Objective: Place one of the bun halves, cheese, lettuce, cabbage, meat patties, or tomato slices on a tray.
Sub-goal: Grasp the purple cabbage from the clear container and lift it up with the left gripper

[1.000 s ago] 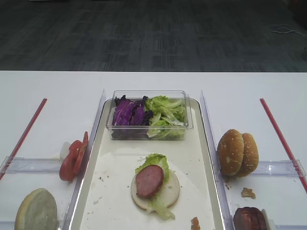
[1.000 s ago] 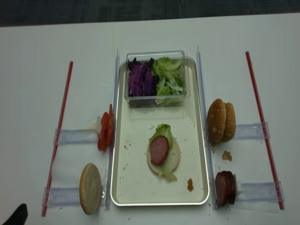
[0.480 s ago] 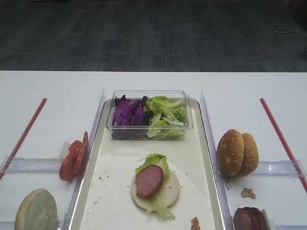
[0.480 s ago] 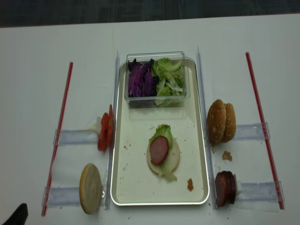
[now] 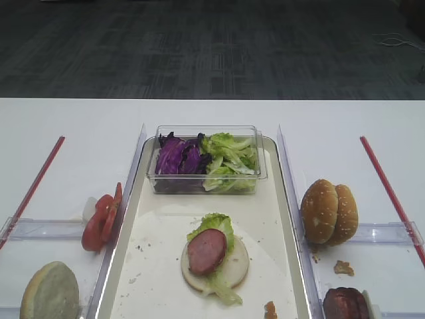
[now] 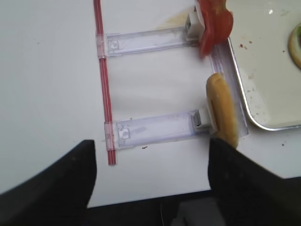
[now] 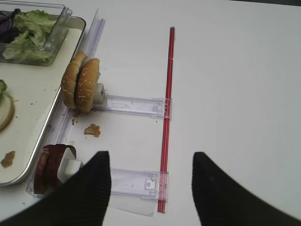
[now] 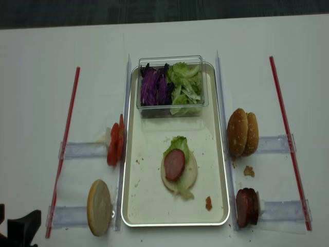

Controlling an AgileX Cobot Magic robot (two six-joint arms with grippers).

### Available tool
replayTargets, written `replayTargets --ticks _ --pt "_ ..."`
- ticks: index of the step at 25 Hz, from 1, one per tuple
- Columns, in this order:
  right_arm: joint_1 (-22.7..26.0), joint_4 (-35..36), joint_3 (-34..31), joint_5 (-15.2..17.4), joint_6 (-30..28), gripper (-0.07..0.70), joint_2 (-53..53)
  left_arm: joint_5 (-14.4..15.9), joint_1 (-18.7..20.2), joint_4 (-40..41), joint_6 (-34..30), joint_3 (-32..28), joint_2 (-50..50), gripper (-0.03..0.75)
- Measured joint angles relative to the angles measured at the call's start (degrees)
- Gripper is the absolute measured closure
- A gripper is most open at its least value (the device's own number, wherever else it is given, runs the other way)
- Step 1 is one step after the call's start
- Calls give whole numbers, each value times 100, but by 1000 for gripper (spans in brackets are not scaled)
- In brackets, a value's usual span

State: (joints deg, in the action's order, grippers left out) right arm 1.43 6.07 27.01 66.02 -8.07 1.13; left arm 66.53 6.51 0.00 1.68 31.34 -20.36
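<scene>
Tray (image 8: 132,206) sits centre of the white table (image 8: 41,56), long axis running near to far. At its far end a clear tub (image 8: 172,60) holds cabbage (image 8: 154,87) on the left & lettuce (image 8: 186,87) on the right. Mid-tray: one pale bun half (image 8: 187,175), cut face up, w/ a lettuce leaf (image 8: 178,143) and a pink sausage slice (image 8: 174,164) on top. Left of tray, standing on edge in clear holders: tomato slices (image 8: 115,144), and nearer, a single bun half (image 8: 99,207). Right of tray: two bun halves (image 8: 242,132) upright together, a crumb (image 8: 249,171) just near of them, then meat patties (image 8: 247,207). Left gripper (image 6: 150,183) hovers near the table's near-left edge, jaws wide apart, nothing in them. Right gripper (image 7: 148,188) hovers near the patties, jaws apart too, empty.
</scene>
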Motion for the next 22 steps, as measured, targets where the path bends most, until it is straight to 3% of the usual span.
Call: replayTargets --ticks 5,12,22 --pt "0 0 0 0 0 219 0 14 0 -99 0 541 -1142 242" --pt "0 0 0 0 0 219 0 302 0 -226 0 1501 -2734 242" --pt "0 0 0 0 0 219 0 445 0 -245 0 3232 -4975 242"
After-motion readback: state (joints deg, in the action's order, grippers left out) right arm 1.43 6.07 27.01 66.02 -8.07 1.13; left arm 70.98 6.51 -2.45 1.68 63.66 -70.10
